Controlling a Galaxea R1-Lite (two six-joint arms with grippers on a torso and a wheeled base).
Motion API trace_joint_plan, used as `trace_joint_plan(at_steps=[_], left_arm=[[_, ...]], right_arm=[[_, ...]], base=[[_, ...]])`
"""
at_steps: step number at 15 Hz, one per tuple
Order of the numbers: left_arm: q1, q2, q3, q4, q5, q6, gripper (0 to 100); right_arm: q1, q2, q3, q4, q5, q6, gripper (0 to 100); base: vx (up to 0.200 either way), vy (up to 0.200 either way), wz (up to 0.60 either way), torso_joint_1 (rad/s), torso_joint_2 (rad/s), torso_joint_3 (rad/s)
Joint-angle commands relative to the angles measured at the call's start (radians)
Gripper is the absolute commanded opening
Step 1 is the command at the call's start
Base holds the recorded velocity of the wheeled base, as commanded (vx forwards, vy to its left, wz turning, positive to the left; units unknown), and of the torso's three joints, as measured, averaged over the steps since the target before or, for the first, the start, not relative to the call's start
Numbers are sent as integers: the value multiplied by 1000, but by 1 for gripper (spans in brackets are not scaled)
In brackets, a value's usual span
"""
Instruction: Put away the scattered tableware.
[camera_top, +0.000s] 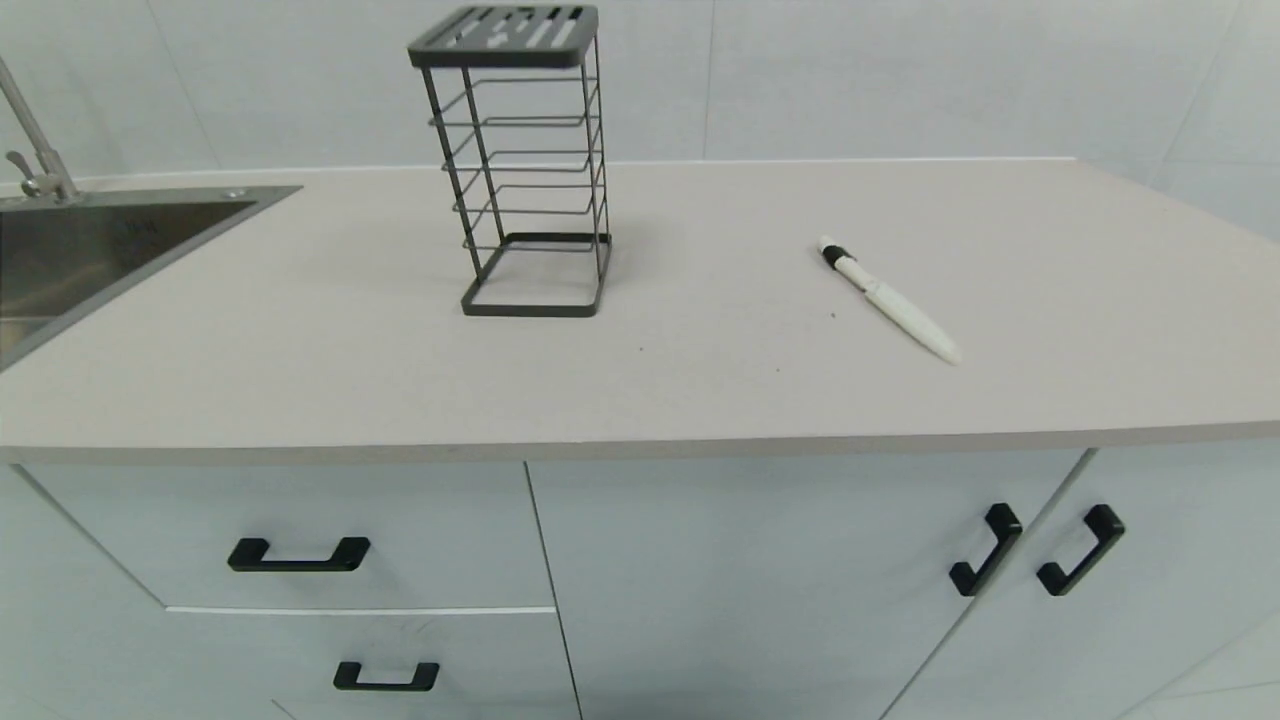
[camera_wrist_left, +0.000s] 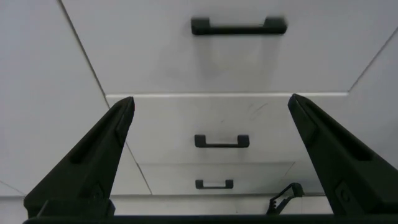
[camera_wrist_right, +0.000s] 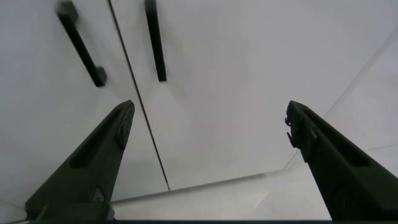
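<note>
Task item: a slim white utensil (camera_top: 885, 298) with a black band close to one end is lying flat on the grey countertop (camera_top: 700, 380), on its right half. It is lying at a slant, the banded end pointing far and left, the plain rounded end pointing near and right. Nothing is touching it.

Rack: a dark wire rack (camera_top: 520, 155) with a slotted top plate is standing upright on the countertop, left of the centre and well apart from the utensil. Its wire tiers are holding nothing.

Sink: a steel sink (camera_top: 90, 250) is sitting in the far left corner of the countertop, with a faucet (camera_top: 35, 150) rising behind it.

Left gripper: the left gripper (camera_wrist_left: 211, 99) is hanging in front of the white drawer fronts below the counter, its two dark fingers spread wide and holding nothing. Three black drawer handles (camera_wrist_left: 221, 142) are showing beyond it, stacked one above another.

Right gripper: the right gripper (camera_wrist_right: 209, 106) is hanging in front of the white cabinet doors, its fingers likewise spread wide and holding nothing. Two black door handles (camera_wrist_right: 155, 40) are flanking the seam between the doors.

Cabinet front: from the head view, two drawers with horizontal handles (camera_top: 298, 555) are sitting under the left part of the counter, and a pair of upright handles (camera_top: 985, 550) is sitting on the doors at the right.
</note>
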Motion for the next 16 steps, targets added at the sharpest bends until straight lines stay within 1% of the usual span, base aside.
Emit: trace_joint_plan(at_steps=[1,4,7,8,11,16], left_arm=[[0,1,0,0,0,0,100],[0,1,0,0,0,0,100],[0,1,0,0,2,-2,100],[0,1,0,0,2,-2,100],[0,1,0,0,2,-2,100],[0,1,0,0,0,-2,100]], right_arm=[[-1,1,0,2,1,1,100],[0,1,0,2,1,0,100],[0,1,0,2,1,0,100],[-1,1,0,3,1,1,100],[0,1,0,2,1,0,100],[0,1,0,2,1,0,100]], base=[[0,0,0,198,-554,-188],[0,0,0,238,-494,-209],[0,0,0,100,-476,-225],[0,0,0,237,-496,-222],[0,0,0,393,-492,-242],[0,0,0,289,-507,-245]])
